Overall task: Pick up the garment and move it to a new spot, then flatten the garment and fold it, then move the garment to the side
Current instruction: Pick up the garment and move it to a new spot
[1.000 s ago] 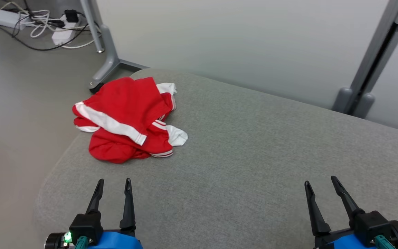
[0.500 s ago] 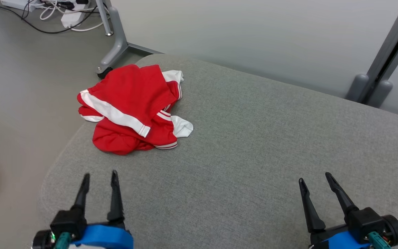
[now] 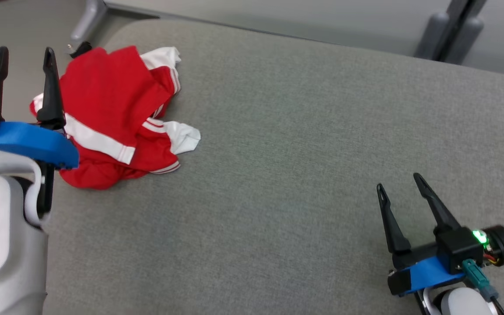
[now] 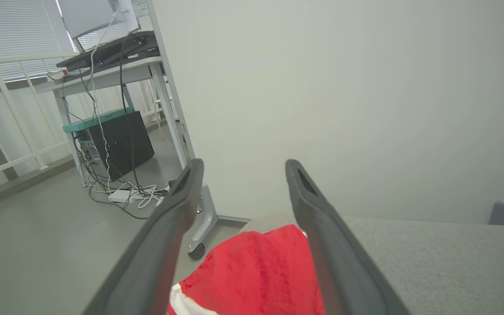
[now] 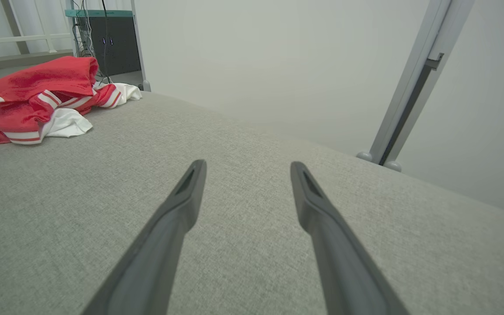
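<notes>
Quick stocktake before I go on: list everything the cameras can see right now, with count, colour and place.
garment: one, red with white trim, crumpled at the far left corner of the padded surface
padded surface: one, grey fabric, in front of the robot
desk leg: one, grey, on a castor, on the floor beyond the garment
cables: a tangle, black and white, on the floor under the desk
box: one, black with a teal top, under the desk
post: one, grey, by the wall at far right
left hand: one, dark fingers, open, empty, over the garment's left edge
right hand: one, dark fingers, open, empty, near right
</notes>
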Available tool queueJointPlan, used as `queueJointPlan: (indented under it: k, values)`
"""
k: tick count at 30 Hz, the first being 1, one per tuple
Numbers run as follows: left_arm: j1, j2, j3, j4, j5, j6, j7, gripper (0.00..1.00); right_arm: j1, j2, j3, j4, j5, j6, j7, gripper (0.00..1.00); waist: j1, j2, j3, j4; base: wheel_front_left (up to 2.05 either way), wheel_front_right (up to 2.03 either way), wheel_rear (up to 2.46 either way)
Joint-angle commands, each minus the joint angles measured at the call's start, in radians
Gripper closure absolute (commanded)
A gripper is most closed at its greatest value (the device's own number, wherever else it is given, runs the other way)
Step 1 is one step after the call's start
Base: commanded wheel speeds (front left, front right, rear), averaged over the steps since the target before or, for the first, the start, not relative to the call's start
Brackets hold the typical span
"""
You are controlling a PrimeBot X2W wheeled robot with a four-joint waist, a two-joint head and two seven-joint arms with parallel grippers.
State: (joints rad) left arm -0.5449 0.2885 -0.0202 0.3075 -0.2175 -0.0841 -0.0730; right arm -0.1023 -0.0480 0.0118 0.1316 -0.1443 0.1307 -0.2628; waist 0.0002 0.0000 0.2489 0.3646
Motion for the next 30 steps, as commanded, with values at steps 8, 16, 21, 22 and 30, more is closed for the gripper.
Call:
queueJointPlan:
  k: [8, 16, 21, 22, 30]
  values:
    - [-0.191, 0.057, -0.047, 0.278, -0.077, -0.038, 0.198, 0.0, -0.074, -0.004, 0.033, -0.012, -0.062, 0.0, -0.003, 0.0, -0.0002, 0.0, 0.134, -0.096, 0.0, 0.0, 0.0]
    - [-0.248, 0.103, -0.126, 0.448, -0.069, -0.047, 0.27, 0.0, -0.085, -0.004, 0.012, -0.029, -0.1, 0.0, -0.003, 0.0, -0.0002, 0.0, 0.208, -0.135, 0.0, 0.0, 0.0]
    - [-0.259, 0.106, -0.148, 0.513, -0.062, -0.045, 0.269, 0.0, -0.081, -0.004, 0.009, -0.034, -0.093, 0.0, -0.003, 0.0, -0.0002, 0.0, 0.215, -0.137, 0.0, 0.0, 0.0]
    - [-0.264, 0.107, -0.15, 0.523, -0.061, -0.037, 0.268, 0.0, -0.082, -0.004, 0.013, -0.034, -0.088, 0.0, -0.003, 0.0, -0.0002, 0.0, 0.215, -0.137, 0.0, 0.0, 0.0]
    - [-0.3, 0.108, -0.136, 0.559, -0.091, -0.037, 0.209, 1.0, -0.093, -0.004, 0.033, -0.028, -0.079, 0.0, -0.003, 0.0, -0.0002, 0.0, 0.21, -0.132, 0.0, 0.0, 0.0]
